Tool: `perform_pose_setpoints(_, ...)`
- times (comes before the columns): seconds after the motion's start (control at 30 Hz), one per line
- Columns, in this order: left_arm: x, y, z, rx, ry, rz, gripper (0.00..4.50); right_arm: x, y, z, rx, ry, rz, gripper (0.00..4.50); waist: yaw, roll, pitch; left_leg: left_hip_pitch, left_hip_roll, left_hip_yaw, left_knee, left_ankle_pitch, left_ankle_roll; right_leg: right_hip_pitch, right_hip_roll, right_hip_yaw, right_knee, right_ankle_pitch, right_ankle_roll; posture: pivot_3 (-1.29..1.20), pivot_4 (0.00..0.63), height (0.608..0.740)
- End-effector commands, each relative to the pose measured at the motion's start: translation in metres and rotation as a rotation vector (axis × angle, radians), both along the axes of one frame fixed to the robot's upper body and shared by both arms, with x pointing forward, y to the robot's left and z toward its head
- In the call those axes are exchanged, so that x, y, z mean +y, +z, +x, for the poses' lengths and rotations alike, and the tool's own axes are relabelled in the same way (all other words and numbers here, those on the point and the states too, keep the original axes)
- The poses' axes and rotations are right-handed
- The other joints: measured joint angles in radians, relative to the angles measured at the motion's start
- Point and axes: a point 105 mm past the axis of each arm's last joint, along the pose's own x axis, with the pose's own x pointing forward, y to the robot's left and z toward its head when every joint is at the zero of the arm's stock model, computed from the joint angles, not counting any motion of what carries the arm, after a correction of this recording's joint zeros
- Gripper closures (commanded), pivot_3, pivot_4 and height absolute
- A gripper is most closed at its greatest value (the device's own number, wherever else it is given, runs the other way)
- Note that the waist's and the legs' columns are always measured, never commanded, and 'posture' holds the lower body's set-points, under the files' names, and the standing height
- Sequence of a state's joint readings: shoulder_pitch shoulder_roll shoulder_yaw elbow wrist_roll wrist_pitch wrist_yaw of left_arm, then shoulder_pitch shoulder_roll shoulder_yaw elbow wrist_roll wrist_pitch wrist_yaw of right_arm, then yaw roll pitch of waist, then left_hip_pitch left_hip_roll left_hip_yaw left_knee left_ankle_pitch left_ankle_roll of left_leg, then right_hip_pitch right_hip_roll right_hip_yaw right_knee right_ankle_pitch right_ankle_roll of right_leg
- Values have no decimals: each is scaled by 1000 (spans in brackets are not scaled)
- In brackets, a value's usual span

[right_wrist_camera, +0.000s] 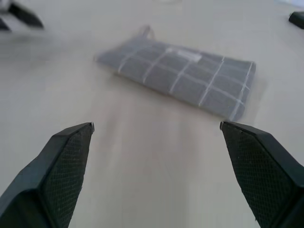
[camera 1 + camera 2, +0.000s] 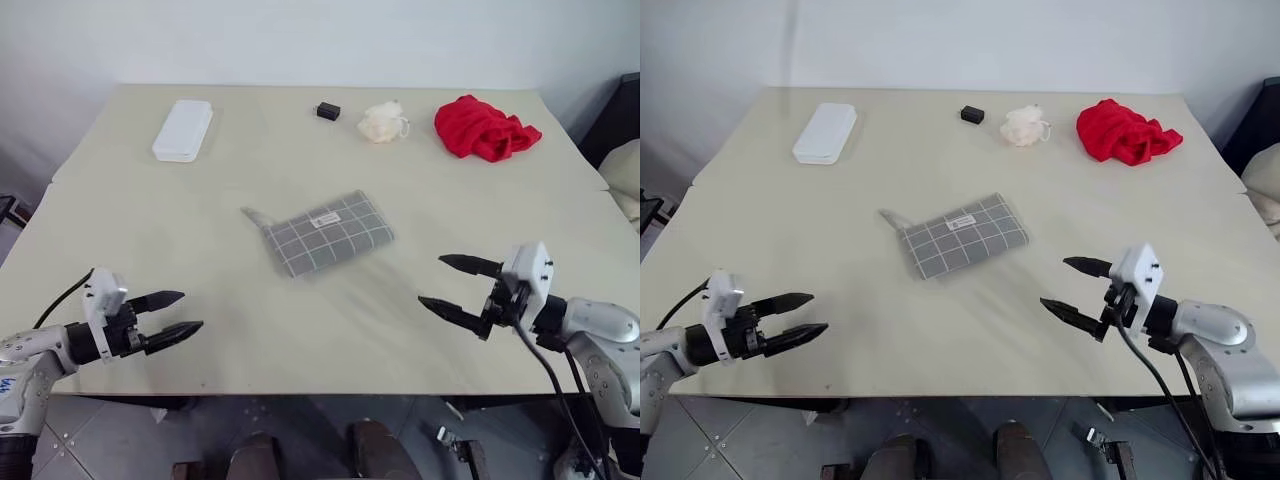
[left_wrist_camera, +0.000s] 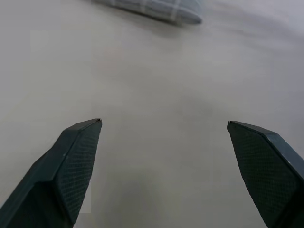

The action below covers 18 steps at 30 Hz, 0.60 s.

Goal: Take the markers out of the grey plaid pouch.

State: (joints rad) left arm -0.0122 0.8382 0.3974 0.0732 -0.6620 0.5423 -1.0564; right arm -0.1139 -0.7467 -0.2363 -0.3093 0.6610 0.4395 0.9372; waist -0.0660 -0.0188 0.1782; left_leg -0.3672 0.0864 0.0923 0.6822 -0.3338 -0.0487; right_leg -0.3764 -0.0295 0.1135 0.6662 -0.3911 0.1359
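The grey plaid pouch [image 2: 325, 233] lies flat and closed in the middle of the beige table [image 2: 200, 260], its white label facing up; it also shows in the right wrist view [image 1: 183, 76]. The markers are out of view. My left gripper [image 2: 180, 314] hovers open near the table's front left edge, well short of the pouch. My right gripper [image 2: 448, 284] hangs open at the front right, pointing toward the pouch from a short distance. Nothing is between either pair of fingers.
Along the far edge sit a white rectangular case [image 2: 183, 129], a small black block [image 2: 328, 110], a cream puff [image 2: 383, 122] and a crumpled red cloth [image 2: 484, 129]. Bare tabletop surrounds the pouch.
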Motion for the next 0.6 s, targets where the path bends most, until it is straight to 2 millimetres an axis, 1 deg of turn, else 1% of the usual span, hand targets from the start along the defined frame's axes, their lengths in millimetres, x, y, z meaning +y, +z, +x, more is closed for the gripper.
perform_pose_setpoints(0.03, 17, 16, -2, 83, 86, -133, 0, 0, 25, -5, 20, 0, 85, 36, 3, 0, 0, 0, 0, 0, 0, 0, 0, 0, 0, 0, 0, 0, 0, 0, 150, 740)
perform_pose_setpoints(0.07, 16, 12, -6, 157, 89, -165, 0, -3, 30, -4, 13, -15, 90, 36, 5, 0, 0, 0, -1, -1, 0, -1, 1, 0, -1, 0, 0, 0, 0, 0, 150, 740)
perform_pose_setpoints(0.1, 12, 10, -10, 211, 70, -194, 0, -9, 34, -4, -2, -32, 80, 36, 6, 0, 0, 0, -1, -1, 0, -1, 2, 0, -1, 0, 0, 0, 0, 0, 150, 740)
perform_pose_setpoints(0.13, 9, 9, -13, 245, 55, -213, 0, -12, 37, -4, -14, -43, 73, 36, 7, 0, 0, 0, -2, -1, 0, -1, 2, 0, -2, 0, -1, 0, 0, 0, 150, 740)
perform_pose_setpoints(0.17, 5, 8, -11, 264, 56, -225, 0, -18, 37, -3, -32, -67, 43, 36, 8, 0, 0, 0, -3, -1, -1, -2, 3, 0, -4, 0, -1, 0, 0, 0, 150, 740)
perform_pose_setpoints(0.2, 0, 9, -6, 270, 60, -242, 0, -24, 35, -3, -35, -80, 17, 36, 11, 0, 0, -1, -3, -1, -1, -2, 3, 0, -5, 0, -2, 0, 0, 0, 150, 740)
perform_pose_setpoints(0.27, -18, 15, 9, 272, 38, -292, 0, -38, 31, -3, -74, -109, -76, 36, 16, 0, 0, -2, -5, -1, -1, -2, 4, 0, -7, -3, -3, 0, 1, 0, 150, 740)
perform_pose_setpoints(0.33, -41, 19, 25, 278, 4, -317, 0, -46, 39, -1, -121, -143, -80, 36, 30, -1, 0, -2, -6, -1, 1, -2, 5, 2, -9, -5, -4, 1, 2, 0, 150, 740)
perform_pose_setpoints(0.43, -75, 18, 48, 349, -36, -365, 0, -40, 35, -5, -78, -90, -69, 36, 35, -1, 0, -3, -9, -1, 2, -1, 6, 2, -10, -3, -4, 2, 5, 0, 150, 740)
perform_pose_setpoints(0.53, -96, 12, 71, 423, -5, -380, 0, -34, 36, -4, -84, -81, -49, 36, 32, -1, 0, -2, -9, -1, 2, -1, 6, 1, -9, -3, -4, 3, 5, 0, 150, 740)
perform_pose_setpoints(0.6, -109, 12, 84, 454, 10, -403, 0, -29, 35, -5, -83, -74, -38, 36, 28, -1, 0, -2, -8, 0, 2, -1, 6, 1, -8, -2, -4, 3, 5, 0, 150, 740)
